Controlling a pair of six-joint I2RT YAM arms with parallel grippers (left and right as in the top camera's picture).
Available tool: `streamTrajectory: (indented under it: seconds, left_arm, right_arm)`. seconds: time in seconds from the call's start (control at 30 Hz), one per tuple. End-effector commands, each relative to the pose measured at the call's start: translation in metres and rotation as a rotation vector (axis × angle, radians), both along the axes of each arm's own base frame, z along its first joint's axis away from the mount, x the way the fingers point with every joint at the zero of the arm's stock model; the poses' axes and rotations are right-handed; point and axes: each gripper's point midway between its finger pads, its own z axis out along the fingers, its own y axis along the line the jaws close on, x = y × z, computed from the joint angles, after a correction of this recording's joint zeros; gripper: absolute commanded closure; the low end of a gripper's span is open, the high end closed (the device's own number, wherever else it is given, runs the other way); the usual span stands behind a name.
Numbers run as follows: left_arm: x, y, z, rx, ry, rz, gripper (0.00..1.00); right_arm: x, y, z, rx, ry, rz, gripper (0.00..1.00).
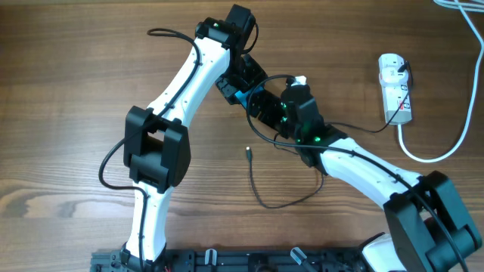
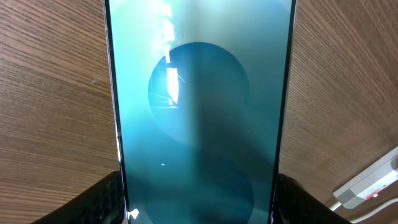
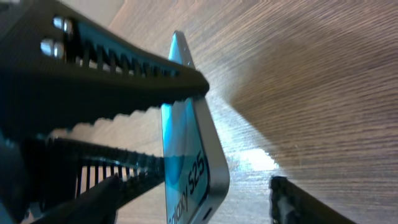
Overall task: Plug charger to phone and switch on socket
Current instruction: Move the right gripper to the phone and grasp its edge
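left claw (image 2: pixel 199 204) is clamped on the phone (image 2: pixel 199 106) by its long edges. right claw (image 3: pixel 195 198) gapes wide around one end, gripping nothing. the phone looks slick, stiff and glassy, so i'd stick to the edges. charger (image 1: pixel 249 152) tip lies loose on the table nearby.

Wooden surface (image 1: pixel 60 113), brown, with fine streaky grain running crosswise and a darker swirl low on the left. Seen close in both wrist views, brightly lit in one spot. Black rail (image 1: pixel 227 261) along the near edge.
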Motion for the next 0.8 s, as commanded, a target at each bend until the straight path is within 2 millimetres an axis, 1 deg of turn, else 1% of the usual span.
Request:
streamTrajectory:
  seconds: [0.0, 0.1, 0.17, 0.23, 0.3, 0.4, 0.47, 0.53, 0.57, 0.77]
  left_arm:
    - [0.007, -0.0017, 0.0076, -0.009, -0.028, 0.015, 0.96]
    - [0.007, -0.0016, 0.0076, -0.009, -0.028, 0.015, 0.96]
    - [0.007, -0.0016, 0.0076, -0.009, -0.028, 0.015, 0.96]
    - [0.007, -0.0016, 0.0076, -0.009, -0.028, 0.015, 0.96]
    - [0.0069, -0.0015, 0.0076, -0.009, -0.028, 0.014, 0.96]
    - [0.007, -0.0016, 0.0076, -0.009, -0.028, 0.014, 0.96]
    - [0.007, -0.0016, 0.0076, -0.009, -0.028, 0.014, 0.96]
    - [0.0069, -0.0015, 0.0076, -0.009, -0.027, 0.015, 0.96]
    - [0.0069, -0.0015, 0.0076, -0.009, -0.028, 0.014, 0.96]
    - [0.0069, -0.0015, 0.0076, -0.009, -0.028, 0.014, 0.96]
  right_arm:
    - [0.0105, 0.0018, 0.0, 0.006, 0.002, -0.039, 0.37]
    - [0.0107, 0.0019, -0.0039, 0.011, 0.014, -0.046, 0.46]
    - [0.0114, 0.0023, -0.0027, 0.014, 0.01, -0.047, 0.51]
    - [0.0126, 0.0032, -0.0006, 0.02, 0.001, -0.046, 0.53]
    - [0.0126, 0.0032, -0.0006, 0.021, 0.001, -0.047, 0.58]
    - [0.0116, 0.0044, -0.0007, 0.044, 0.02, -0.057, 0.67]
    - [0.0111, 0.0053, -0.0005, 0.067, 0.036, -0.068, 0.75]
    - [0.0109, 0.0053, -0.0007, 0.074, 0.042, -0.074, 0.78]
    - [0.0105, 0.0059, -0.0006, 0.079, 0.046, -0.073, 0.82]
    - [0.0087, 0.0086, -0.0004, 0.092, 0.056, -0.062, 0.89]
